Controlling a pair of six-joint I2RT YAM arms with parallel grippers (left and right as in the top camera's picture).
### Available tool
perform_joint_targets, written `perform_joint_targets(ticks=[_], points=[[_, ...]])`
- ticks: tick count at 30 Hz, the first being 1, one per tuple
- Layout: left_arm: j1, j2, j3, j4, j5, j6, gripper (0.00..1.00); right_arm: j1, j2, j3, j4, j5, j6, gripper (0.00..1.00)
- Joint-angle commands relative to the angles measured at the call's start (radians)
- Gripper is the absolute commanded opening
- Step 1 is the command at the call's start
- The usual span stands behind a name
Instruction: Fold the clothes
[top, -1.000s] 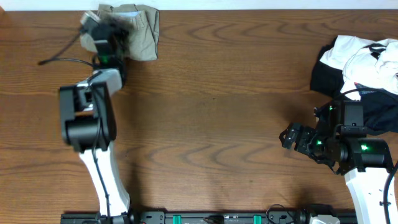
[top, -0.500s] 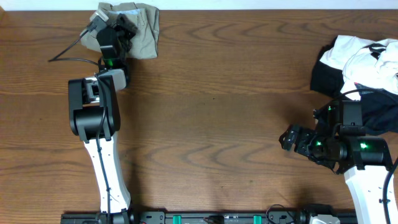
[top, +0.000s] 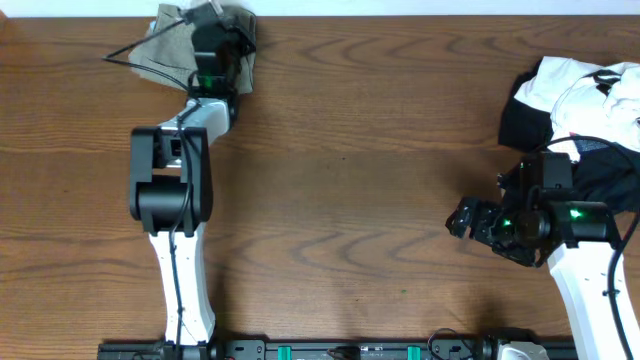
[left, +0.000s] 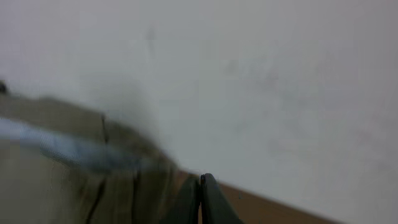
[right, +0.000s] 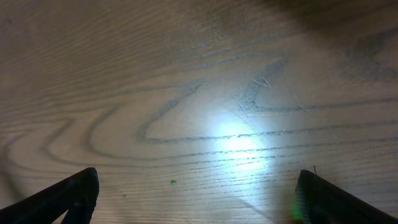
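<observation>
The left gripper (left: 200, 186), fingers pinched together, has swung rightward across the khaki garment (top: 165, 50) at the table's (top: 350, 150) far left corner. The cloth stays bunched, so I'd say folding is unfinished. The right gripper (top: 462, 220) gapes idle over the table's right side.

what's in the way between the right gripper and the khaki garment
Nothing visible lies on the table between them: from the open right gripper to the khaki garment at the far left corner there is only bare wood. The left gripper, though, hangs over the garment itself.
</observation>
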Motion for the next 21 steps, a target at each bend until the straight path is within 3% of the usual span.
perform_joint_targets(ticks=[1, 11, 15, 21], points=[[0.027, 0.093, 0.036, -0.003, -0.075, 0.053, 0.06, -0.002, 0.018, -0.003, 0.001, -0.001, -0.019, 0.99], [0.050, 0.158, 0.048, 0.003, -0.064, 0.053, 0.06, -0.002, 0.033, -0.003, -0.006, -0.005, -0.019, 0.99], [0.053, 0.103, 0.048, 0.105, 0.014, 0.048, 0.06, -0.002, 0.033, -0.003, -0.026, -0.009, -0.019, 0.99], [0.061, -0.042, 0.049, 0.122, -0.027, 0.028, 0.06, -0.002, 0.033, -0.003, -0.027, -0.008, -0.020, 0.99]])
